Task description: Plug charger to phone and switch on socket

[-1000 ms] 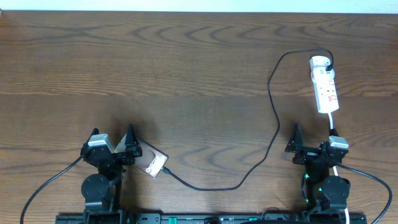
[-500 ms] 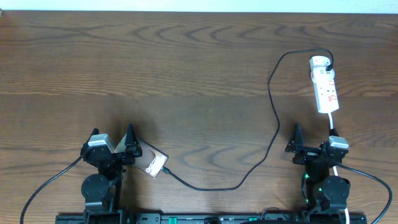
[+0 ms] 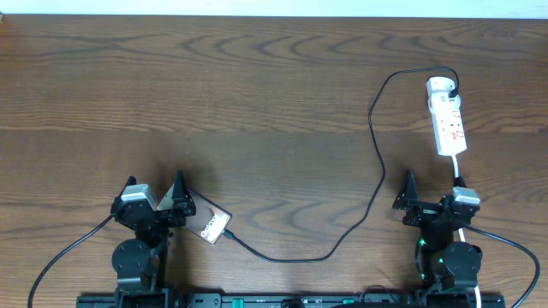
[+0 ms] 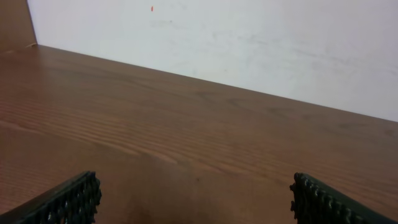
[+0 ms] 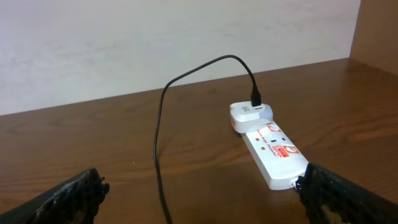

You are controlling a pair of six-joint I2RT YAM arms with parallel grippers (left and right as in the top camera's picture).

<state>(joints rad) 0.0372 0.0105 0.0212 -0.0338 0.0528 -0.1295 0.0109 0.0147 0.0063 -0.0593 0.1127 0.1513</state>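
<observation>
Phone lies flat at lower left of the overhead view, just beside the left gripper, one end partly under a finger. Prob. light, rigid, glossy back, so slippery. Take it by the long dark edges, not the faces.

Charger cable runs from the phone's lower right end in a loop across the table up to the white adapter on the power strip, upper right. Cable is thin & floppy, so grip close behind the plug tip, else it bends away. Switching the strip on likely needs just a fingertip press; strip looks light, may slide.

Both grippers' fingers stand wide apart, holding nothing. Right gripper sits below the strip.

Can't tell whether the tip is seated in the phone or only touching, or whether the strip is on — too small. Left wrist view shows bare wood only, no phone.
</observation>
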